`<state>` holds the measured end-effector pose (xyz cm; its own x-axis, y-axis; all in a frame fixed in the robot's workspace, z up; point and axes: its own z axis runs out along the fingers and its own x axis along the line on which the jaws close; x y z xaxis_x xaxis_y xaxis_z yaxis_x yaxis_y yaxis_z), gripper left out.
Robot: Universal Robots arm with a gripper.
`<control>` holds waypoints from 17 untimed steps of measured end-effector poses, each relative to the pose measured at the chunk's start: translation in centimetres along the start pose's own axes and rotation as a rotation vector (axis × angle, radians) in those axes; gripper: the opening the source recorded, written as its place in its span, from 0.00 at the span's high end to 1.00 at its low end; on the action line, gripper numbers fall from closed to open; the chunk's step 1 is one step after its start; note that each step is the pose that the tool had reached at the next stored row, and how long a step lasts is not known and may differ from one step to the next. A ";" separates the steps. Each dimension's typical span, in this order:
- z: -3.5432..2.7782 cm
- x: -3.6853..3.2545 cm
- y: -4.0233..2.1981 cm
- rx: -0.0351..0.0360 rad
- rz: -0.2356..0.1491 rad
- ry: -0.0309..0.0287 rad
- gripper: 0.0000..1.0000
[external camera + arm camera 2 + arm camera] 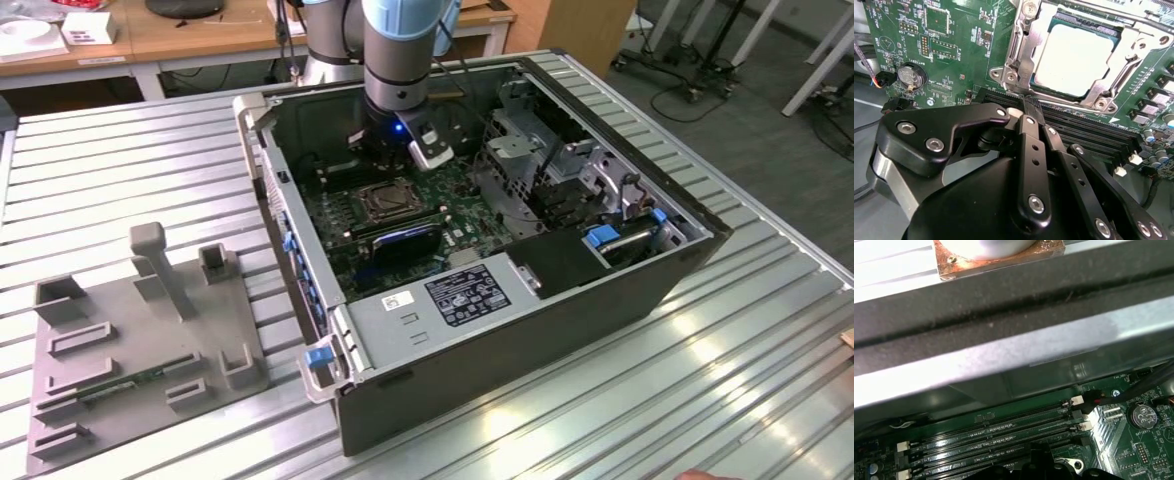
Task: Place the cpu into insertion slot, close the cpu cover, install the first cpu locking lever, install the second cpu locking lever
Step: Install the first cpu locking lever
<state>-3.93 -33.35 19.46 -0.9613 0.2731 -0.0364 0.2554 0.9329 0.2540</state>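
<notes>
The pale silvery square cpu sits in the metal-rimmed insertion slot under the thin silver frame cpu cover; beside it, the black gripper's jaws are pressed together, empty.

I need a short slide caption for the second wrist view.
Gripper at memory slots; cpu seated under cpu cover.

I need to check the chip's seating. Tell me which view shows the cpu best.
The second wrist view: the cpu faces the camera up close, lying in the insertion slot under the cpu cover. The exterior view gives a small, distant socket.
</notes>
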 end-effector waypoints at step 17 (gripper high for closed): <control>0.37 0.01 -0.08 -0.0013 0.000 -0.0007 0.90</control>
<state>-3.92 -33.34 19.08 -0.9613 0.2731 -0.0371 0.2551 0.9326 0.2553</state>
